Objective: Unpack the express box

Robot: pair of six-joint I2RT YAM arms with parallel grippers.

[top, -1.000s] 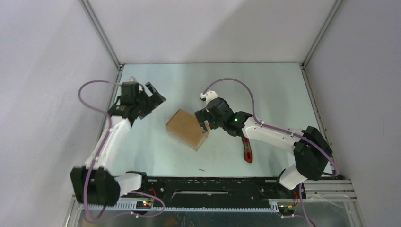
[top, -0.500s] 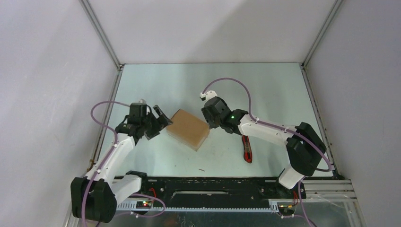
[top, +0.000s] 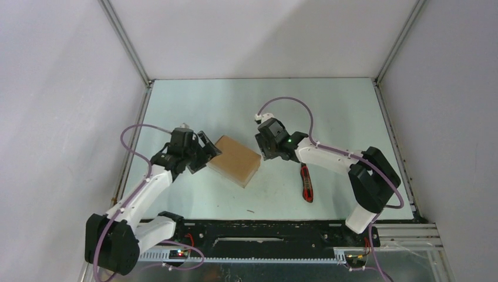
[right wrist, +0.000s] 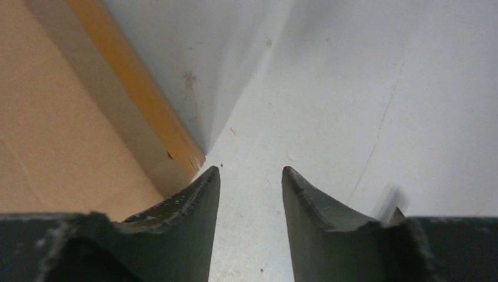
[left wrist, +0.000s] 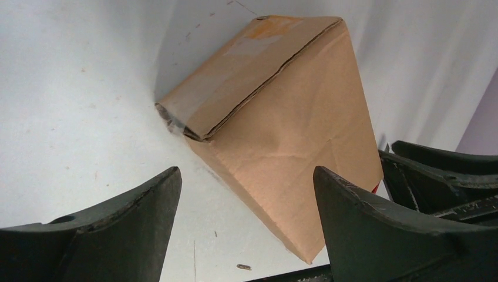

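The express box (top: 235, 160) is a plain brown carton lying mid-table, turned diagonally. In the left wrist view the express box (left wrist: 282, 111) shows a taped seam along its upper edge. My left gripper (top: 209, 149) sits at the box's left corner, and its fingers stand wide apart; the left gripper (left wrist: 246, 170) frames the box without touching it. My right gripper (top: 263, 153) is at the box's right corner. In the right wrist view the right gripper (right wrist: 250, 169) is partly open over bare table, with the box (right wrist: 59, 117) just beside its left finger.
A red-and-black utility knife (top: 306, 183) lies on the table under the right forearm. Grey walls with metal frame rails enclose the table on three sides. The black base rail (top: 264, 226) runs along the near edge.
My left arm swung right and down until its gripper reached the box's left corner. My right gripper narrowed its jaws and drew slightly back from the box's right corner.
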